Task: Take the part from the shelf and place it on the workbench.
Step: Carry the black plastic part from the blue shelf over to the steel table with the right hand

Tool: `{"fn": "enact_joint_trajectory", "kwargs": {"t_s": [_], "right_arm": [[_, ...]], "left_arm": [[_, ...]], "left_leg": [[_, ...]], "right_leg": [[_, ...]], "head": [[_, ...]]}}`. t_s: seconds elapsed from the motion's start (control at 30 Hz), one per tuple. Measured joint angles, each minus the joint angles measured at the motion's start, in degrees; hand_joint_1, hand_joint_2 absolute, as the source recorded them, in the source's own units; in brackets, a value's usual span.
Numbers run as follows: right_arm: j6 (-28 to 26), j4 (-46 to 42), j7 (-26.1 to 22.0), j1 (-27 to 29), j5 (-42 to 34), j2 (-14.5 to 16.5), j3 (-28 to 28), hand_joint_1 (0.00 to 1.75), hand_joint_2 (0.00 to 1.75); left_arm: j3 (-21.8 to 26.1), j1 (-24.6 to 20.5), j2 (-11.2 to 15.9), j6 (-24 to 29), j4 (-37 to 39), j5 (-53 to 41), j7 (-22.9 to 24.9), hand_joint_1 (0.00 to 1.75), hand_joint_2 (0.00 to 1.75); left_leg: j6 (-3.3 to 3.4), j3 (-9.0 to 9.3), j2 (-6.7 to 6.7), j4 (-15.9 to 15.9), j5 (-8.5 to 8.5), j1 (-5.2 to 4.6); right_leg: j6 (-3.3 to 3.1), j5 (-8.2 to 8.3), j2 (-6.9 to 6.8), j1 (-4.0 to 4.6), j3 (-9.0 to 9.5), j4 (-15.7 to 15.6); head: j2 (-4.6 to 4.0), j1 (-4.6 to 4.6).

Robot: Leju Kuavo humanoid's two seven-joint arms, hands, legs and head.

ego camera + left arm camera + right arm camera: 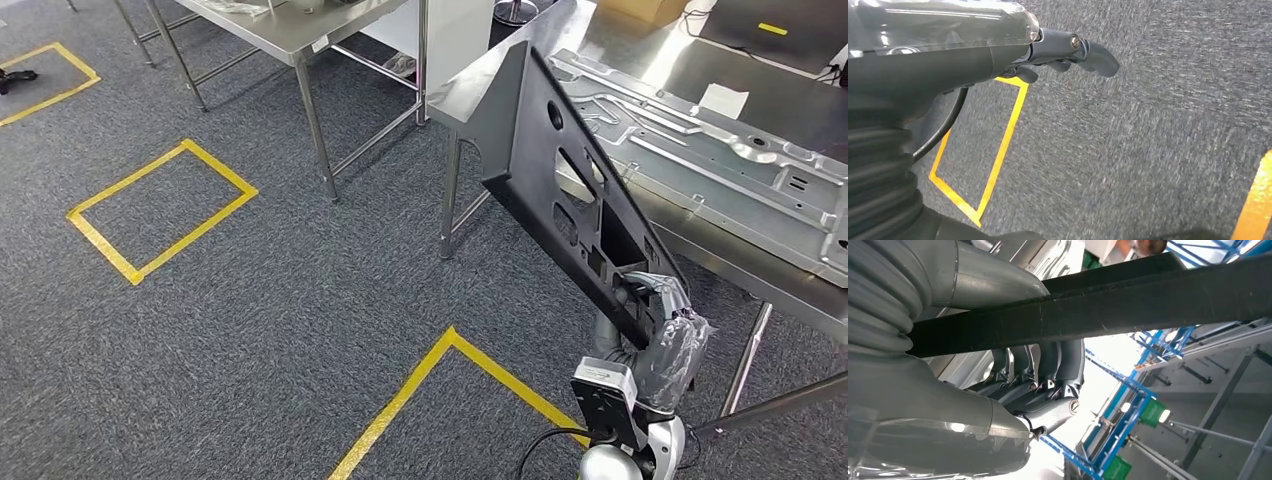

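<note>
While gripped at its lower end by the right hand (668, 330), fingers hooked through a cut-out near the bottom edge, black part (565, 190) raised off the floor and tilted, upper end leaning over the near corner of the steel tabletop (690, 70), not resting on it as far as can be told. Long, flat, dark panel with several openings along its length, with a broad, slanted end at the top. From the right wrist camera, fingers (1048, 362) wrapped up around the black edge of the part (1128, 305), thumb on the other side, hold firm. On the tabletop, large grey stamped metal plate (720, 160) lying flat, white slip of paper (722, 100) just beyond it. Second steel table (290, 30) further off to the left, legs on the grey carpet (300, 300). Yellow tape rectangles on the carpet: one complete outline (160, 210) well to the left, one corner (450, 345) close in front of the robot, another partly seen at the far left (50, 80). Left hand (1068, 52) hanging over the carpet beside a yellow tape outline (988, 155), holding nothing, fingers seemingly loose and slightly bent rather than closed, though blurred and mostly hidden behind the wrist cover.
</note>
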Motion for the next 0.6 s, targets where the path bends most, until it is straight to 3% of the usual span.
{"fn": "enact_joint_trajectory", "kwargs": {"t_s": [0.07,0.13,0.2,0.23,0.3,0.37,0.43,0.5,0.53,0.6], "right_arm": [[0.0,-0.3,-0.5,0.2,0.2,0.1,0.0,1.75,1.75],[0.0,-0.4,-1.0,0.3,0.5,0.2,-0.1,1.75,1.75],[0.0,-0.4,-1.1,0.5,0.8,0.4,-0.1,1.75,1.75],[0.0,-0.4,-1.1,0.6,0.8,0.5,-0.1,1.75,1.75],[0.0,-0.4,-1.1,0.7,0.9,0.5,-0.1,1.75,1.75],[0.0,-0.5,-1.1,0.7,0.7,0.6,-0.1,1.75,1.75],[0.0,-0.5,-1.1,0.8,0.4,0.7,-0.1,1.75,1.75],[0.0,-0.6,-1.1,1.1,0.2,0.8,-0.1,1.75,1.75],[0.0,-0.7,-1.1,1.2,0.1,0.9,-0.1,1.75,1.75],[0.0,-0.9,-1.3,1.3,0.0,1.0,0.0,1.75,1.75]], "left_arm": [[0.2,0.0,-0.1,0.0,0.0,0.1,-0.1,0.00,1.75],[0.2,0.1,-0.2,-0.1,0.0,0.1,-0.1,0.00,1.75],[0.3,0.3,-0.2,-0.1,0.0,0.0,-0.1,0.00,1.75],[0.3,0.3,-0.2,-0.1,0.0,0.0,-0.1,0.00,1.75],[0.3,0.2,-0.2,-0.1,0.0,0.0,-0.1,0.00,1.75],[0.4,0.1,-0.3,-0.2,0.0,0.0,-0.1,0.00,1.75],[0.5,0.0,-0.4,-0.3,0.0,0.0,-0.1,0.00,1.75],[0.6,-0.2,-0.4,-0.3,0.0,0.0,-0.1,0.00,1.75],[0.6,-0.3,-0.4,-0.3,0.0,0.1,-0.1,0.00,1.75],[0.7,-0.2,-0.4,-0.5,0.0,0.1,-0.1,0.00,1.75]], "left_leg": [[0.64,0.26,1.58,-1.0,0.67,0.27],[0.97,0.19,3.15,-1.4,0.88,0.19],[0.99,0.05,4.89,-1.3,0.79,0.05],[0.96,0.05,5.73,-1.3,0.72,0.03],[0.68,0.25,7.19,-1.2,0.50,0.02],[0.09,0.57,8.31,-1.0,0.10,-0.27],[-0.51,0.87,9.29,-0.8,-0.23,-0.56],[-1.14,1.18,9.86,-0.7,-0.57,-0.46],[-1.47,1.07,9.03,-0.1,-1.24,-0.33],[-2.03,-0.82,5.87,4.6,-4.31,0.00]], "right_leg": [[0.40,-1.74,-2.57,0.25,-1.22,2.3],[0.62,-5.69,-6.33,0.27,-4.41,9.0],[0.91,-7.99,-7.60,0.10,-7.13,15.0],[1.01,-7.56,-7.81,0.03,-7.07,15.2],[0.99,-4.17,-9.00,0.03,-3.26,8.9],[0.56,-1.72,-11.36,0.35,1.09,1.4],[0.02,-1.43,-11.98,0.65,2.29,-1.0],[-0.56,-1.21,-10.59,0.52,2.20,-1.1],[-0.91,-1.09,-9.96,0.38,2.22,-1.2],[-1.53,-0.86,-8.74,0.12,2.25,-1.4]], "head": [[0.00,0.31],[0.00,0.64],[-0.01,0.67],[0.00,0.67],[0.00,0.69],[-0.01,0.65],[0.01,0.57],[0.01,0.56],[0.01,0.53],[0.00,0.40]]}}
